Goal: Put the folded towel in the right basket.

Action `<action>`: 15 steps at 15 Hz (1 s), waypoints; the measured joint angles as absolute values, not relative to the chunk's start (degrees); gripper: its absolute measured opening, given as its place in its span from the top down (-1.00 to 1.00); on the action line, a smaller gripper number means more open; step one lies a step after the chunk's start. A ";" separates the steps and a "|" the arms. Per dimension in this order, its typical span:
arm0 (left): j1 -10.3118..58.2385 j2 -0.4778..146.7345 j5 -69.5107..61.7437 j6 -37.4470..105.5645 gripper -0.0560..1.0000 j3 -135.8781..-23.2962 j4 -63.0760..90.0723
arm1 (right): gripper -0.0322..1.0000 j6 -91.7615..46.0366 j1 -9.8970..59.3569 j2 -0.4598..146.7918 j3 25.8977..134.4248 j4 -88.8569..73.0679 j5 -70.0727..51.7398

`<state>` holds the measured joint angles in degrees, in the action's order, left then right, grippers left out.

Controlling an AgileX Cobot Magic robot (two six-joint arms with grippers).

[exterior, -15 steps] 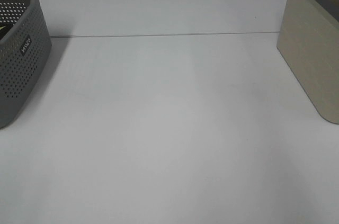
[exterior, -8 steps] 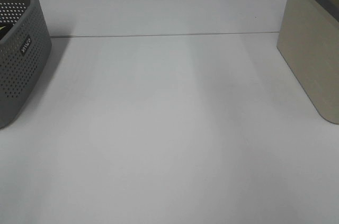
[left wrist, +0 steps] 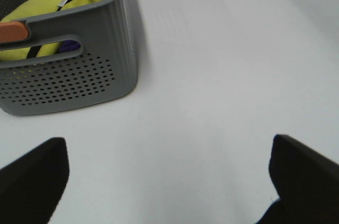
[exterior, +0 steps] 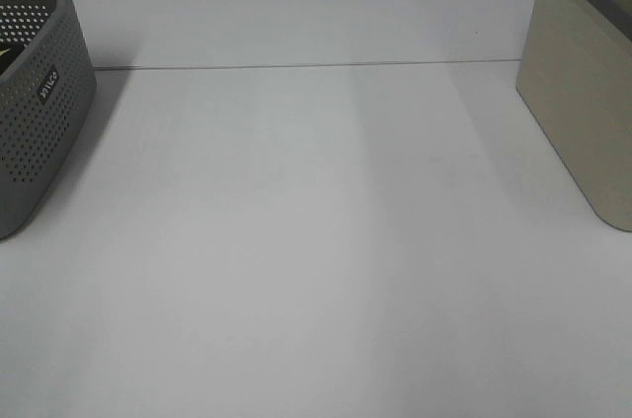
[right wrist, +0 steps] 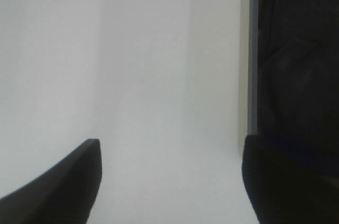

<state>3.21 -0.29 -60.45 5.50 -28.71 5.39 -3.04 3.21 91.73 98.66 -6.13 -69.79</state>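
The white table (exterior: 316, 240) lies bare between 2 baskets in the high view: a grey perforated one (exterior: 35, 112) at the left edge and a beige one (exterior: 583, 112) at the right; neither arm shows there. The left gripper (left wrist: 169, 181) hangs spread wide over empty tabletop, holding nothing, near the grey basket (left wrist: 69, 75), which contains yellow and dark blue cloth (left wrist: 47, 1). The right gripper (right wrist: 169, 181) is likewise parted and empty beside the beige basket's wall (right wrist: 249, 49); something dark fills that basket (right wrist: 296, 49), possibly the folded towel, though the view is too dim to be sure; no towel lies on the table. If that is the towel, the task looks finished; the main risk then is the right arm clipping the basket rim on its way clear and shoving the basket, since the finger sits close to the wall.
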 joint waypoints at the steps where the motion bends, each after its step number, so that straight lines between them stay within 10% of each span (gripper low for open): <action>1: 3.21 -0.29 -60.45 5.50 -0.95 -28.71 5.39 | -0.42 -2.98 3.21 88.41 93.74 -5.96 -69.79; 9: 3.21 -0.29 -60.45 5.50 -0.95 -28.71 5.39 | -0.42 -2.52 3.21 56.26 43.20 -5.56 -68.47; 15: 3.21 -0.29 -60.45 5.50 -0.95 -28.71 5.39 | -0.42 -3.44 3.21 31.05 31.51 -2.92 -65.72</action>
